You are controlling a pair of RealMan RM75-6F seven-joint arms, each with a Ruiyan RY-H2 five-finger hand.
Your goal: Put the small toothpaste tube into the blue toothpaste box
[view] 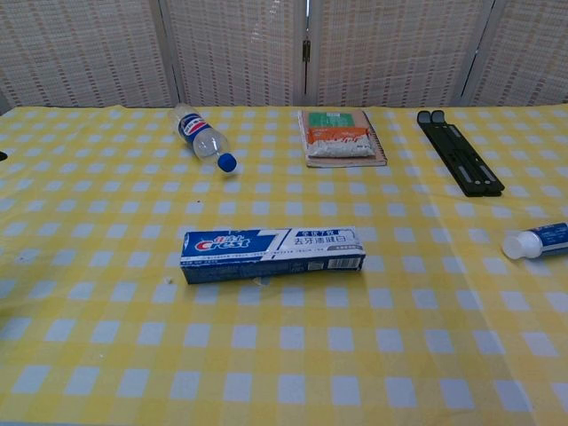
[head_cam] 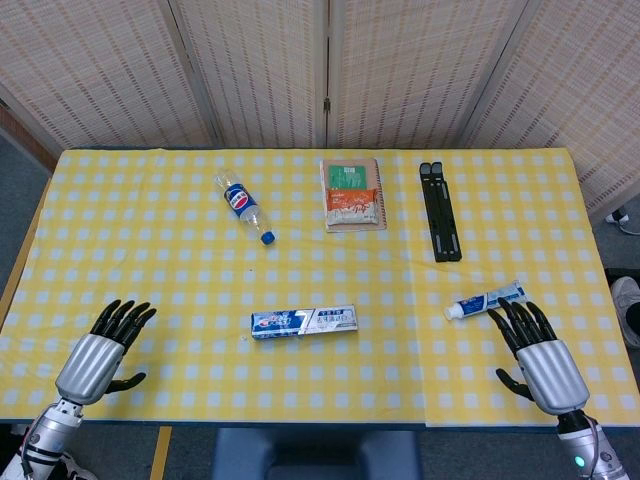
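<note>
The blue toothpaste box [head_cam: 304,322] [view: 272,253] lies flat on the yellow checked table, near the front middle. The small toothpaste tube [head_cam: 485,300] [view: 536,240] lies to its right, white cap pointing left. My right hand [head_cam: 535,352] hovers over the table just in front of the tube's right end, fingers spread and holding nothing; its fingertips are close to the tube. My left hand [head_cam: 100,348] hovers at the front left, fingers apart and empty, far from the box. Neither hand shows in the chest view.
A plastic bottle with a blue cap [head_cam: 244,206] [view: 201,136] lies at the back left. A snack packet on a notebook [head_cam: 352,194] [view: 339,138] sits at the back middle. A black folding stand [head_cam: 439,210] [view: 459,162] lies at the back right.
</note>
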